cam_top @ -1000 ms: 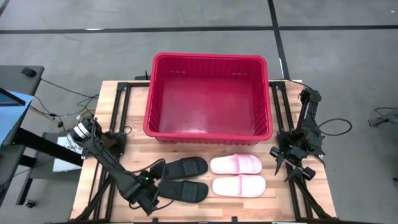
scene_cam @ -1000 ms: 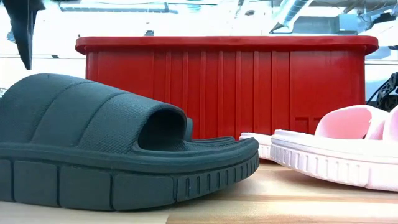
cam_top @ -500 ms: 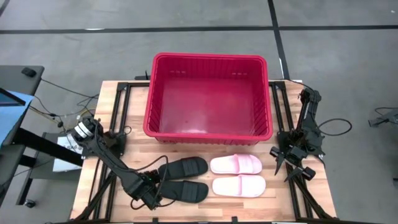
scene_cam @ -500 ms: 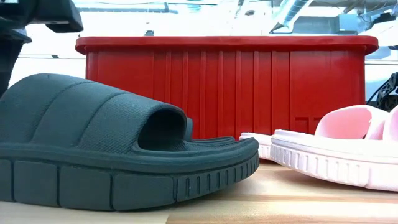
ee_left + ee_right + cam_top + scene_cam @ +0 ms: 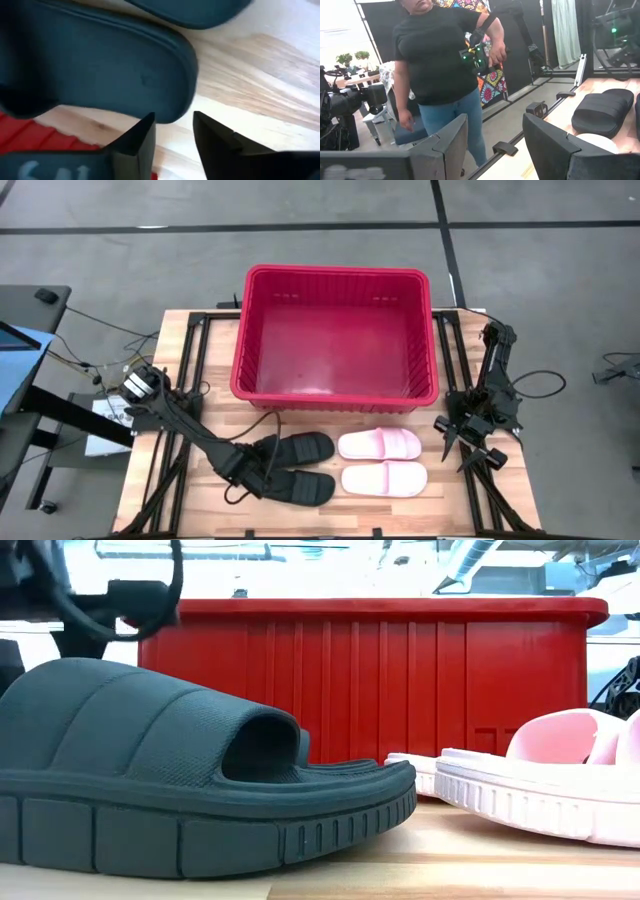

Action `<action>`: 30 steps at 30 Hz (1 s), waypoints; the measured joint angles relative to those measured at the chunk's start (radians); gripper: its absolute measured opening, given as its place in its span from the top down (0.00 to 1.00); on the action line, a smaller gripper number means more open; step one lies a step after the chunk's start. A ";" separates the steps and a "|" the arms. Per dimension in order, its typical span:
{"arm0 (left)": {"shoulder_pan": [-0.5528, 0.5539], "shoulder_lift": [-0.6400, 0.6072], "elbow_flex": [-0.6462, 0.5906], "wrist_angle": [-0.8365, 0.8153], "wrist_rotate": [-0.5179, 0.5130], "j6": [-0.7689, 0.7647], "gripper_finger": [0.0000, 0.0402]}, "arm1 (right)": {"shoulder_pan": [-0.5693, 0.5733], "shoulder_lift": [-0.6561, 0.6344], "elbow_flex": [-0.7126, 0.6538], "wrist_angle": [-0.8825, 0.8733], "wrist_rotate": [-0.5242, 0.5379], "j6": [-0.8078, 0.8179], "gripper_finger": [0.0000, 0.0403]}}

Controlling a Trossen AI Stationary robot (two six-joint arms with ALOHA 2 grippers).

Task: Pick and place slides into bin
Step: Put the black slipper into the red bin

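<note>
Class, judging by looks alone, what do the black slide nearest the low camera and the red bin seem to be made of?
Black slide: probably moulded foam or rubber, matte; finely textured strap, ribbed sole edge. Red bin: apparently rigid plastic, slightly glossy; moulded vertical ribs, thick rim.

No word, brand, number or sign can be read anywhere in these views. At the edge of the left wrist view, pale marks (image 5: pixel 32 169) stand on the dark body of the left arm's own hand, too blurred and cut off to make out. Similar faint marks (image 5: pixel 350 174) show on the right arm's hand body, equally illegible.
</note>
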 joint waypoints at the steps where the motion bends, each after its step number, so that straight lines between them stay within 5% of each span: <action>1: -0.002 0.000 -0.013 0.010 0.004 0.007 0.67 | 0.000 0.000 0.000 0.000 0.000 0.000 0.55; 13: -0.018 -0.003 -0.157 0.145 -0.098 0.025 0.60 | 0.000 0.000 0.000 0.000 0.000 0.000 0.55; 24: -0.025 -0.002 -0.163 0.255 -0.050 0.028 0.60 | 0.000 0.000 0.000 0.000 0.000 0.000 0.55; 30: -0.030 -0.005 -0.193 0.284 -0.035 0.027 0.70 | 0.000 0.000 0.000 0.000 0.000 0.000 0.55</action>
